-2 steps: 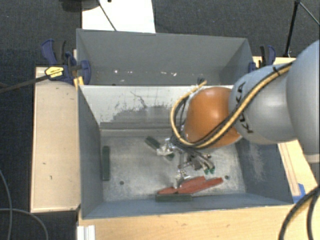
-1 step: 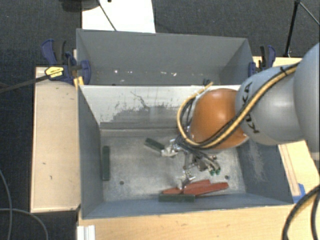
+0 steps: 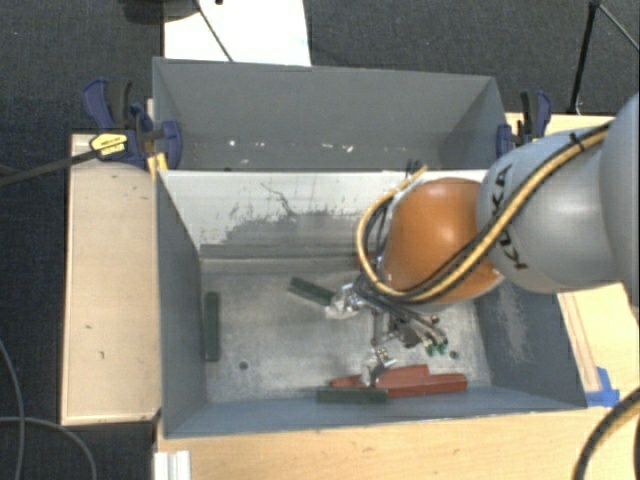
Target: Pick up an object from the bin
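Reddish-brown bar (image 3: 425,381) is lying flat along the near wall of the bin (image 3: 180,298), right of the middle, and its left end is being overhung by the gripper (image 3: 378,363), which is hanging low under the arm's orange cover (image 3: 430,243). Whether the pincer is open, closed or gripping anything cannot be told, since its tip is being lost against the wrist parts and the bar.

A dark green stick (image 3: 352,395) is lying just beside the bar's left end, nearer the wall, possibly touching it. Small green bits (image 3: 437,348) are sitting just right of the gripper. Another dark stick (image 3: 308,290) is lying farther back and to the left, and a dark block (image 3: 210,326) is lying well apart by the left wall.

Several risks are being judged likely. If the bar is being taken at its end and not its middle, it could be tipped and dropped when lifted. The green stick could be caught along with it or shoved under it. With the bar lying flat and near the wall, the pincer could be pressed onto its top instead of around it
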Tool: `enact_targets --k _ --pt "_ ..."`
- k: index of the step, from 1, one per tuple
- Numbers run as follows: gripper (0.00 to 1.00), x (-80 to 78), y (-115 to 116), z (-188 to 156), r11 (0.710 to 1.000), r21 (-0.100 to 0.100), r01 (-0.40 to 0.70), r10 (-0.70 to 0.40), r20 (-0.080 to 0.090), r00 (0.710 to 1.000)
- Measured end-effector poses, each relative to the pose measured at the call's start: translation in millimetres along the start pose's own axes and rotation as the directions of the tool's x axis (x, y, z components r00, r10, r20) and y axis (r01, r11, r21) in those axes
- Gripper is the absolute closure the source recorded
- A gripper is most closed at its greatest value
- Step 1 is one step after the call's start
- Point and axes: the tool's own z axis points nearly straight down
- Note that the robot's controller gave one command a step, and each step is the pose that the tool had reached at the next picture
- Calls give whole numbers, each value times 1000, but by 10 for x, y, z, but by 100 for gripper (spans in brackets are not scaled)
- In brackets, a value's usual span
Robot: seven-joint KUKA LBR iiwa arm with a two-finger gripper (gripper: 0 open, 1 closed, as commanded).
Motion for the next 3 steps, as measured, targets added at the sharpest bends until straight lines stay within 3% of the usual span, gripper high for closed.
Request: enact_targets --k 1,2,3 --pt "100 140 173 243 959 7 282 -283 17 959" --pt "100 139 173 243 959 7 282 -282 17 959" --pt "100 143 -173 -1318 936 1 352 -352 2 936"
